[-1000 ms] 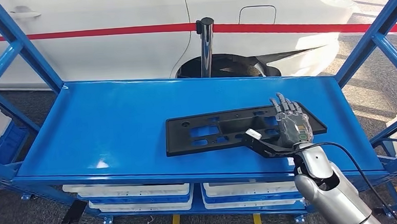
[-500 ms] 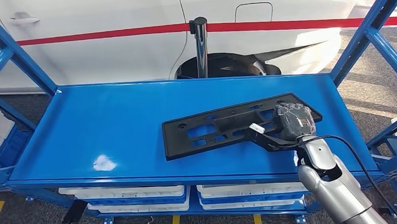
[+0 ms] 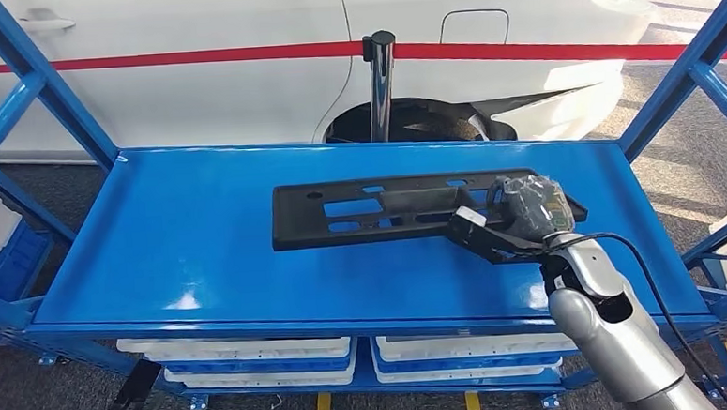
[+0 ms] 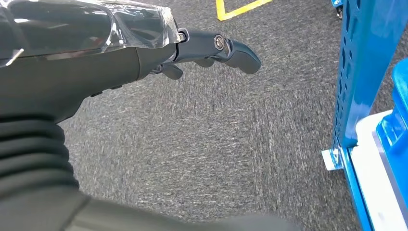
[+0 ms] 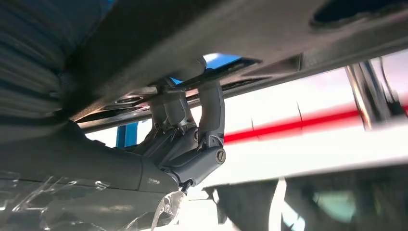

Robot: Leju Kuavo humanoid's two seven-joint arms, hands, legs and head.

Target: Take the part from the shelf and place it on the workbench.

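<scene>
1. The right arm [image 3: 621, 342] comes up from the lower right of the head view, silver and bent at the wrist, with a black cable looping beside it.
2. The right hand [image 3: 520, 217], wrapped in clear film, is closed on the right end of the part [image 3: 379, 211], its back turned upward and its thumb reaching along the part's near edge.
3. In the right wrist view the dark fingers [image 5: 211, 103] curl up and hook over the part's edge, through one of its openings, so the hand is clamped on the part rather than spread.
4. The part is a long, flat black panel with several rectangular cut-outs. It lies roughly level across the middle and right of the blue shelf [image 3: 183, 243]; whether its left end touches the shelf surface or hangs just above it, I cannot tell.
5. The left hand [image 4: 144, 48] hangs low over grey carpet [image 4: 202, 144], beside a blue upright of the shelf frame. One dark finger points out straight and another is tucked in beneath it; nothing is in the hand.
6. Behind the shelf stand a chrome post [image 3: 379, 82] with a red barrier belt and a white car [image 3: 194, 92].
</scene>
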